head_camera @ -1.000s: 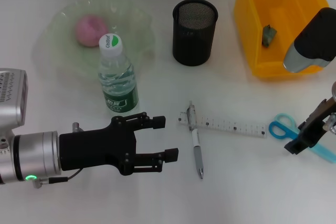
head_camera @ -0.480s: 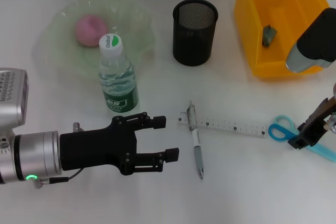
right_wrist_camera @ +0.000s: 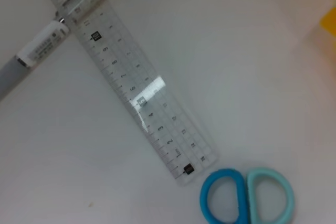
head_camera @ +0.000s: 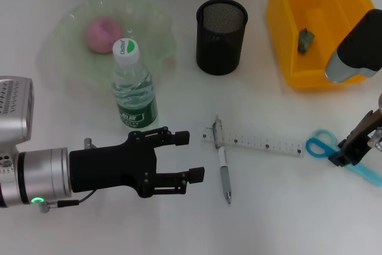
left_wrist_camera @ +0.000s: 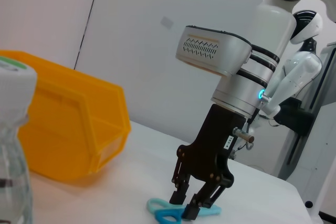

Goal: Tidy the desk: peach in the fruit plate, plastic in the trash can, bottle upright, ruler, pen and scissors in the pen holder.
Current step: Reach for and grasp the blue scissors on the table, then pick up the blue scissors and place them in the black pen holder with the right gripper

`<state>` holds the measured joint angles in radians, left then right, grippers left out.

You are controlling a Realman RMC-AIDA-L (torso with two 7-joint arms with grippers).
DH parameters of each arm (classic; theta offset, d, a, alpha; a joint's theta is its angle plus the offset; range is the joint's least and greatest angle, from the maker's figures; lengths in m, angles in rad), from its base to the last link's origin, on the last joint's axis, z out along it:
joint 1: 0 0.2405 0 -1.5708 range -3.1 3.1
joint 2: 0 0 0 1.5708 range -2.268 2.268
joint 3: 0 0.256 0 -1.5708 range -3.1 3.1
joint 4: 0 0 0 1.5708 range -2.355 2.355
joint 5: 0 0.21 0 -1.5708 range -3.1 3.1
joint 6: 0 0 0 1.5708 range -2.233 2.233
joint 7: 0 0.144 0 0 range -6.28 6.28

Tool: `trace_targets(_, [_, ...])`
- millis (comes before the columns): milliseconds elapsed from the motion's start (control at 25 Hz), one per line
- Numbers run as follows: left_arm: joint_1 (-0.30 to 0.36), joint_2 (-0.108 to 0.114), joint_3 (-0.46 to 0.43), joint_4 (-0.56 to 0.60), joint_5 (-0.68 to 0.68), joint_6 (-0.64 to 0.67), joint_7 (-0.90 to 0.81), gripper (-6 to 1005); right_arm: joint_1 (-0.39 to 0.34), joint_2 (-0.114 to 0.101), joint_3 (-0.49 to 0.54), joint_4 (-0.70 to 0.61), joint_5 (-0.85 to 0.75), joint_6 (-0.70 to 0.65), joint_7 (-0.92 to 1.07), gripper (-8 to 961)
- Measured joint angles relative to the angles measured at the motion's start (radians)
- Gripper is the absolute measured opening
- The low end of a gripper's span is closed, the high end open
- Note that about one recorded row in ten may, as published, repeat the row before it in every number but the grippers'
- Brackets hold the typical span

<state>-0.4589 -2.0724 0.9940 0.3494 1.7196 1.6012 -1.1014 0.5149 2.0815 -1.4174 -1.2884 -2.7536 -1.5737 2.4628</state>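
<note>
A clear ruler [right_wrist_camera: 137, 87] is laid diagonally on the white tabletop [right_wrist_camera: 252, 66], overlapping a pen [right_wrist_camera: 34, 59] at one end; blue scissor handles [right_wrist_camera: 245, 202] are seen just beside the other.

R tool [head_camera: 352, 150] shifted slightly toward far edge of desk over scissors [head_camera: 325, 147] vs 1 s ago; L tool [head_camera: 192, 156] stayed still.

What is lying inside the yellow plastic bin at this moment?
The yellow plastic bin holds one small crumpled dark-green plastic scrap. The right arm covers the bin's right corner, so that part cannot be seen.
</note>
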Motion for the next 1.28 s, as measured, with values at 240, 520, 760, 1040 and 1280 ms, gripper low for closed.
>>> trace_targets(240, [-0.001,0.000,0.000,-0.006,0.001,-0.001,0.000,832,0.004,0.000,0.002,0.015,0.000,0.006,0.000,279])
trace_targets(520, [-0.001,0.000,-0.002,-0.009,0.000,-0.001,0.000,832,-0.033,0.000,0.018,-0.066,0.015,0.005,-0.002,246])
trace_targets(760, [-0.001,0.001,-0.007,-0.009,0.000,0.002,0.000,832,-0.121,0.001,0.223,-0.247,0.227,-0.035,-0.113,242])
trace_targets(1040, [-0.001,0.001,-0.008,-0.009,-0.002,0.011,0.003,832,-0.165,-0.003,0.571,0.017,0.964,0.090,-0.598,241])
trace_targets(1280, [-0.002,0.000,-0.009,-0.009,-0.004,0.011,0.007,832,0.007,-0.006,0.676,0.707,1.370,0.142,-1.236,241])
